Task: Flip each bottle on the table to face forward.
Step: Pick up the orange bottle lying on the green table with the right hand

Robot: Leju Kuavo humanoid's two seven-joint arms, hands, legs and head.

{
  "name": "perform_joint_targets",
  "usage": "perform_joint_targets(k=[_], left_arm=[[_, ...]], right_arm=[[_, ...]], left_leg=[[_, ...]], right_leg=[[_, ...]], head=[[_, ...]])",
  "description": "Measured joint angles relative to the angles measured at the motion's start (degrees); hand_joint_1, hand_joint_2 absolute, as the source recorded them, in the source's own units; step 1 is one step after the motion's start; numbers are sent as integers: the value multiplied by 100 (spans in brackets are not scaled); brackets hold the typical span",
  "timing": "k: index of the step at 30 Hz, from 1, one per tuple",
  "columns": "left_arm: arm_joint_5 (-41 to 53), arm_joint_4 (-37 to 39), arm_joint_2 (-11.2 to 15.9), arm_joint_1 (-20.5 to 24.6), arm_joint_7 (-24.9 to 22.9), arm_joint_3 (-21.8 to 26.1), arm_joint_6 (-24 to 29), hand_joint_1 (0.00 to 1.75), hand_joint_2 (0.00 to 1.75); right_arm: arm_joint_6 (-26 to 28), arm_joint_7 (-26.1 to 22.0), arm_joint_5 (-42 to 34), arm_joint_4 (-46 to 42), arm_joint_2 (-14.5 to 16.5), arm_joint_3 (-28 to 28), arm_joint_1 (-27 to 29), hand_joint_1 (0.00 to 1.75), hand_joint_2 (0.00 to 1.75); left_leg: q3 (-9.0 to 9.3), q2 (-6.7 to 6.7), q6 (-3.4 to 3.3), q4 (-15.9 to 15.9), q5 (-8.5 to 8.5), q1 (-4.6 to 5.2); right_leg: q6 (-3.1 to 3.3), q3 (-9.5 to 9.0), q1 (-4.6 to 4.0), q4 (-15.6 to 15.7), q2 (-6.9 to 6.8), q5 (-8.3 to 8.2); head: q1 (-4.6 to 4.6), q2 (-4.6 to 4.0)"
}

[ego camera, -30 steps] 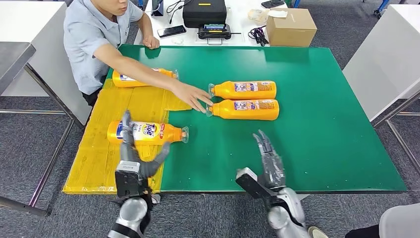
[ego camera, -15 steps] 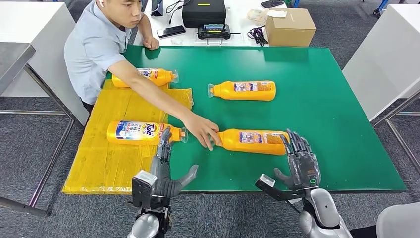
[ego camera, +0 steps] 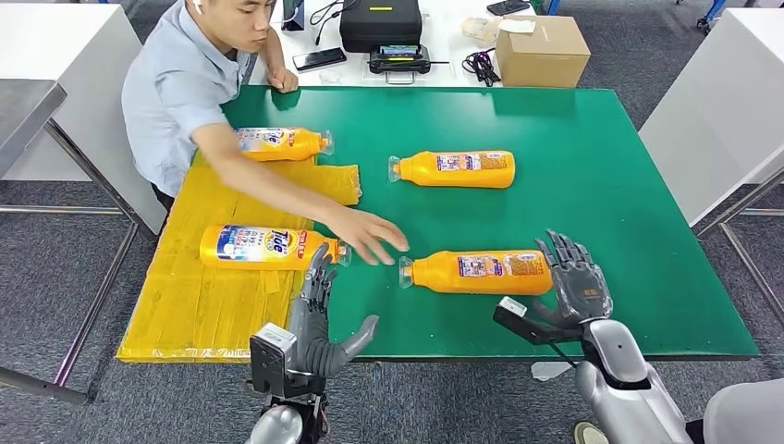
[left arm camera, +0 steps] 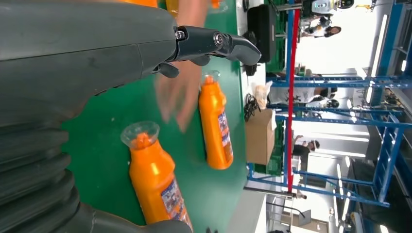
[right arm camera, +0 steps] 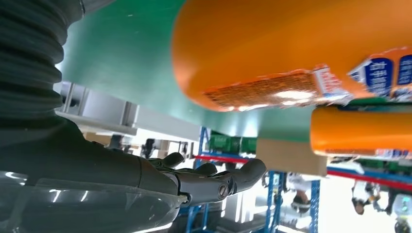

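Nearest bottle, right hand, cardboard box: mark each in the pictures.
nearest bottle (ego camera: 476, 272), head view, on the orange body at its label.
right hand (ego camera: 579, 285), head view, on the palm.
cardboard box (ego camera: 543, 51), head view, on its top face.

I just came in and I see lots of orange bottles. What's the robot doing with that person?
Four orange bottles lie on their sides on the green table. The robot's right hand is open at the base of the nearest bottle, whose back label faces up. Its left hand is open, holding nothing, near the Tide bottle on the yellow mat. A person's hand reaches between those two bottles.
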State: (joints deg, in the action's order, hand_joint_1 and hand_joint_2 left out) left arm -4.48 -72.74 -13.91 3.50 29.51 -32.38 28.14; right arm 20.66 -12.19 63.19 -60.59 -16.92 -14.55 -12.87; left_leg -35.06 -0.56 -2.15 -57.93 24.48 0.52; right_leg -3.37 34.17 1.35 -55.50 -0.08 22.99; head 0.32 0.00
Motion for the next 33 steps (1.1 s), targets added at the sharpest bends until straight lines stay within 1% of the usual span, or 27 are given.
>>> perform_joint_targets(k=[3, 8, 13, 20, 30, 31, 33], left_arm=[[-20, 0, 10, 48, 10, -87, 5, 0, 175], [-26, 0, 30, 145, 13, -287, 5, 0, 175], [-30, 2, 45, 219, 1, -443, 20, 0, 175], [-41, 18, 60, 287, -2, -578, 49, 0, 175], [-86, 36, 75, 327, -3, -659, 49, 0, 175], [-86, 36, 75, 328, -3, -660, 49, 0, 175], [-87, 38, 75, 335, -3, -664, 49, 0, 175]], right_arm=[[-179, -69, -100, 284, 29, -166, -254, 0, 175], [-548, -261, -493, 887, 146, -405, -729, 0, 175], [-527, -380, -577, 1420, 306, -599, -1090, 0, 175], [-558, -461, -715, 1755, 534, -823, -1340, 0, 175], [-639, -459, -811, 2003, 655, -951, -1521, 0, 175], [-649, -459, -818, 2018, 660, -957, -1532, 37, 175], [-721, -459, -857, 2062, 667, -978, -1562, 124, 175]], left_leg=[[0, 0, 1, 0, -1, -1], [1, -1, 0, 0, -3, -2], [1, -1, 0, 0, -3, -2], [3, 0, 0, 0, -3, -2], [8, 0, 0, -1, -3, -1], [8, 0, 0, -1, -3, -1], [9, 1, 0, -1, -3, -1]], right_leg=[[0, 0, -1, -1, 0, 0], [0, 0, -1, -2, 0, 0], [0, -1, -1, -2, 0, 0], [0, -1, -1, -1, 0, 0], [0, -5, -1, -1, 0, -1], [0, -5, -1, -1, 0, -1], [0, -6, -1, -1, 1, -1]], head=[[-1, 0], [-1, 0], [1, 0], [0, 0], [1, 0], [1, 0], [1, 0]])
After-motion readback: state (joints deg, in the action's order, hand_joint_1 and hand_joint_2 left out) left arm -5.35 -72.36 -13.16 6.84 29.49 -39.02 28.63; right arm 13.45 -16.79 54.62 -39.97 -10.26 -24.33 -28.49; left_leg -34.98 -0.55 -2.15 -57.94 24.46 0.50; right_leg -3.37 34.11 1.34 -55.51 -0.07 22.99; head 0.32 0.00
